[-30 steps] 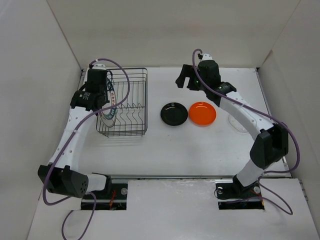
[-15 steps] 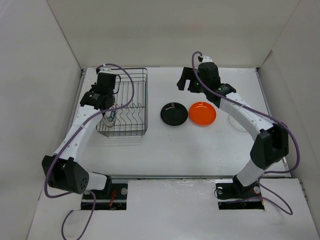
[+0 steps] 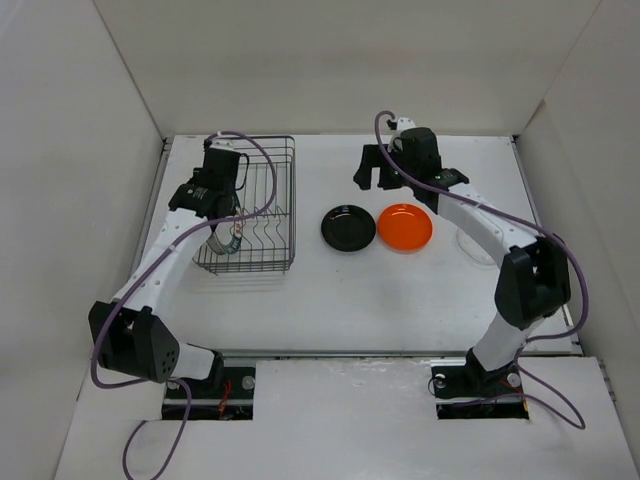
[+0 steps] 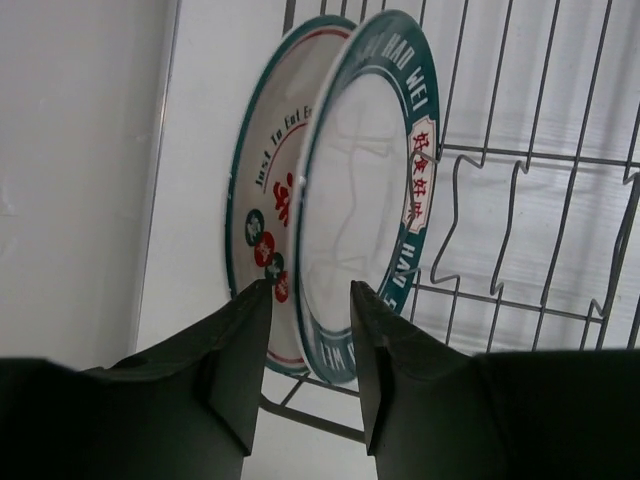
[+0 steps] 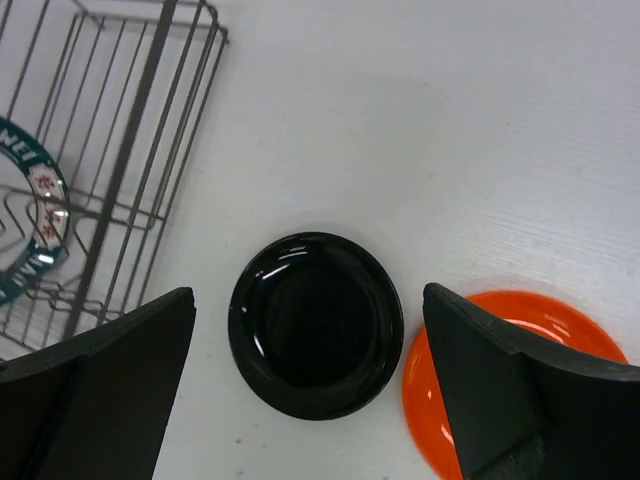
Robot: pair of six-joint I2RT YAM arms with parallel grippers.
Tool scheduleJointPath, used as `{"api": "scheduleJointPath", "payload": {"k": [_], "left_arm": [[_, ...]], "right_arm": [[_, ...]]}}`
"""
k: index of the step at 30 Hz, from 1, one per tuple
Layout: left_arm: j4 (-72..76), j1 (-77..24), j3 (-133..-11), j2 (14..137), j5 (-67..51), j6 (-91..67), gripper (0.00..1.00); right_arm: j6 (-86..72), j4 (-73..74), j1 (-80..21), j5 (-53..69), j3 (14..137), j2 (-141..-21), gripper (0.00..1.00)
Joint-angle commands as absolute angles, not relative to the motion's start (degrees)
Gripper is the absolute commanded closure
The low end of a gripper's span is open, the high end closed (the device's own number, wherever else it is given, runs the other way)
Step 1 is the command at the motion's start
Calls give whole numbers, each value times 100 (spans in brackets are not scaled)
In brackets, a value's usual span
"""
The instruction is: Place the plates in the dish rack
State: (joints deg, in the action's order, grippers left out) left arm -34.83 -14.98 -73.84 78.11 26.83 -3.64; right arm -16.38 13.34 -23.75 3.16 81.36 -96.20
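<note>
1. Straddling the near rim of the white plate with the dark patterned rim [image 4: 365, 190], the left gripper [image 4: 310, 290] has its jaws parted only a little; whether the pads touch the rim cannot be told.
2. That plate stands on edge in the dish rack [image 3: 258, 139], at its left end, just beside the white plate with red marks [image 4: 270, 190], which is also upright.
3. The right gripper [image 5: 308, 295] hangs with its jaws spread wide, holding nothing and touching nothing.
4. Below it, the glossy black plate [image 5: 315, 325] lies flat on the table [image 3: 350, 300], right of the rack.
5. The glossy orange plate [image 3: 405, 227] lies just beside the black one, on its right.
</note>
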Motion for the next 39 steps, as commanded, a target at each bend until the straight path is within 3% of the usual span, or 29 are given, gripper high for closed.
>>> {"api": "scheduleJointPath", "payload": {"k": [1, 7, 10, 15, 19, 22, 33, 39], "left_arm": [[-3278, -1521, -7295, 7839, 2575, -396, 65], [-3331, -1521, -7347, 7840, 2461, -335, 52], [-3471, -1521, -7627, 7788, 2190, -334, 38], [-3709, -1521, -8120, 7524, 1724, -80, 0], [-3910, -1573, -8542, 7339, 1573, -18, 0], [-4025, -1573, -8920, 7287, 1503, -18, 0], [-4131, -1573, -9097, 7286, 1494, -18, 0], [-4183, -1573, -9097, 7286, 1441, -18, 0]], "right_arm": [[-695, 993, -1979, 1664, 8191, -10159, 0], [-27, 984, -1767, 2346, 8454, -10792, 0], [421, 1660, -1626, 3004, 9209, -11477, 5], [633, 2065, -1556, 3296, 9756, -12084, 13], [747, 2433, -1556, 3410, 10116, -12453, 21], [869, 2601, -1608, 3628, 10230, -12708, 33], [923, 2873, -1723, 3762, 10020, -12876, 35], [870, 3155, -1723, 3700, 10072, -12990, 51]]}}
